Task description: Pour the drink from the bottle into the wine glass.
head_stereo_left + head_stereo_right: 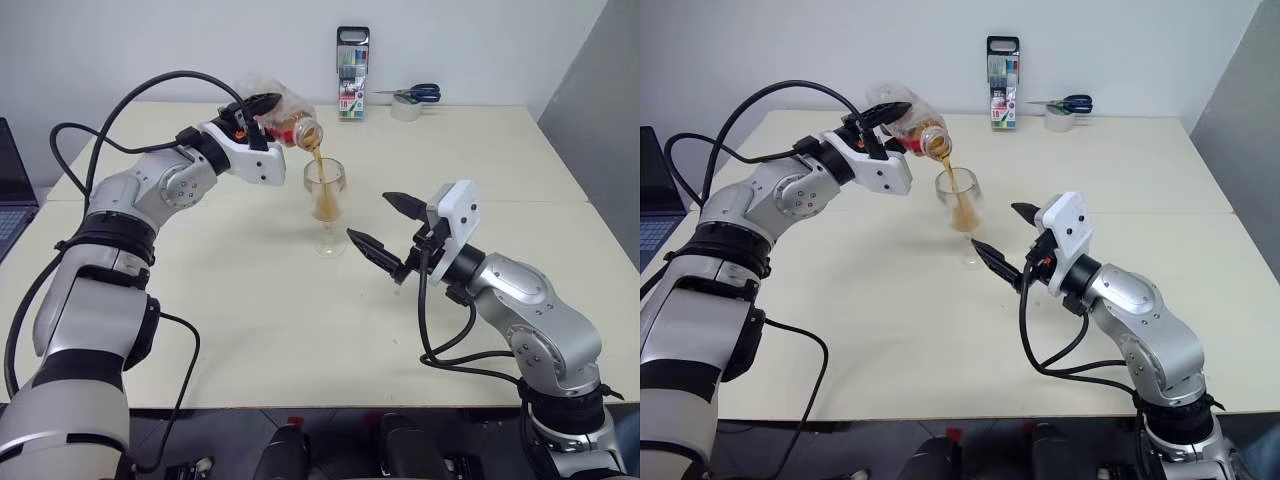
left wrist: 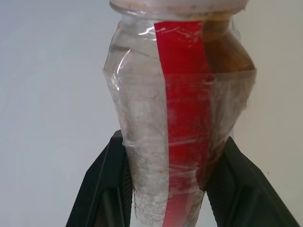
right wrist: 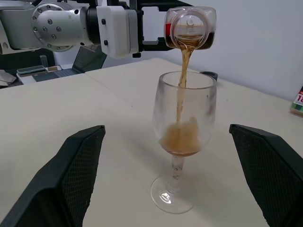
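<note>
My left gripper is shut on the clear bottle with the red label strip. It holds the bottle tipped over, mouth down, above the wine glass. A thin stream of the reddish-brown drink falls from the mouth into the bowl, where the drink pools and foams at the bottom. The glass stands upright on the table. My right gripper hangs open just right of the glass, a finger on either side of the stem's line, touching nothing.
A tall marker pack stands at the table's far edge, with scissors on a tape roll to its right. A laptop sits off the left side. The cream table stretches bare toward me.
</note>
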`<state>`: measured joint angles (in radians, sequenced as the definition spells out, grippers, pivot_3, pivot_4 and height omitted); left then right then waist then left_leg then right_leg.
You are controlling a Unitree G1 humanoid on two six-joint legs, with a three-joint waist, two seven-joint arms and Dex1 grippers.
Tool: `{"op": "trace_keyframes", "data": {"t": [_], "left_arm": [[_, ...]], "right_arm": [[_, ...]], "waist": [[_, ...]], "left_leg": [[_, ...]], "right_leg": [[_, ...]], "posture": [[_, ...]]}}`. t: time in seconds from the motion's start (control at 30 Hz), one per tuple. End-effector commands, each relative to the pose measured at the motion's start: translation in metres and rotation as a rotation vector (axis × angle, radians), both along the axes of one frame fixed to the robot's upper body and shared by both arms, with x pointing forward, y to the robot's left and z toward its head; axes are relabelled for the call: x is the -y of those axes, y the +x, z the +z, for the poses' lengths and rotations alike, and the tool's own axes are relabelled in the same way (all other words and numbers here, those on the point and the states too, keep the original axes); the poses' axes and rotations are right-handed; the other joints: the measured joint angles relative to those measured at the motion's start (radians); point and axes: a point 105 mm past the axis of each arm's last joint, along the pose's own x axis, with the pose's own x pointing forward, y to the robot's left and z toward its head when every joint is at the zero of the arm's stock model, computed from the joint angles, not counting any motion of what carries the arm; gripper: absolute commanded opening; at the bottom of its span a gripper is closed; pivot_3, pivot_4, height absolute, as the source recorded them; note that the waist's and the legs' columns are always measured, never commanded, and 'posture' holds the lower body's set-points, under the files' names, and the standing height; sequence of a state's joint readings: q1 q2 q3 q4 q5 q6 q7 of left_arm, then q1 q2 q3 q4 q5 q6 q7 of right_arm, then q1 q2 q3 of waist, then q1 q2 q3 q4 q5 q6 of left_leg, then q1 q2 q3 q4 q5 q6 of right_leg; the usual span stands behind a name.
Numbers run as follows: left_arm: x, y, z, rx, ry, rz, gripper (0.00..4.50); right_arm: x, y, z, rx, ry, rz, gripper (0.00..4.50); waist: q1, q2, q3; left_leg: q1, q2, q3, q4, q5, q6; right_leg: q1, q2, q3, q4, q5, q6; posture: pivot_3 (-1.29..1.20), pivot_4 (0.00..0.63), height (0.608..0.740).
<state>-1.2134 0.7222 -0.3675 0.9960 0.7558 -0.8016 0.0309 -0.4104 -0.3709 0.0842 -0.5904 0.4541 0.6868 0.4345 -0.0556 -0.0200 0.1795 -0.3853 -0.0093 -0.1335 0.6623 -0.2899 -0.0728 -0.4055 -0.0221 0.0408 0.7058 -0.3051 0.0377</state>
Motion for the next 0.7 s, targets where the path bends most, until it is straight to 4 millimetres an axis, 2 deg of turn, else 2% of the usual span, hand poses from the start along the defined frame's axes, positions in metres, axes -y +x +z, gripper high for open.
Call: {"op": "trace_keyframes", "data": {"t": [0.03, 0.7], "left_arm": [[0.0008, -0.0043, 0.0254, 0.076, -0.01, -0.013, 1.69], [-0.0005, -0.0022, 0.0312, 0.101, 0.005, 0.0, 1.69]], "right_arm": [[-0.0039, -0.008, 0.0077, 0.037, 0.009, 0.023, 4.5], [-0.0104, -0.012, 0.0021, 0.019, 0.012, 0.038, 4.5]], "waist": [[0.0, 0.0, 0.0], [-0.001, 0.0, 0.0]], "left_leg": [[0.0, 0.0, 0.0, 0.0, 0.0, 0.0], [0.0, 0.0, 0.0, 0.0, 0.0, 0.0]], "right_leg": [[0.0, 0.0, 0.0, 0.0, 0.0, 0.0], [0.0, 0.0, 0.0, 0.001, 0.0, 0.0]], "posture": [[0.0, 0.15, 0.74], [0.0, 0.15, 0.74]]}}
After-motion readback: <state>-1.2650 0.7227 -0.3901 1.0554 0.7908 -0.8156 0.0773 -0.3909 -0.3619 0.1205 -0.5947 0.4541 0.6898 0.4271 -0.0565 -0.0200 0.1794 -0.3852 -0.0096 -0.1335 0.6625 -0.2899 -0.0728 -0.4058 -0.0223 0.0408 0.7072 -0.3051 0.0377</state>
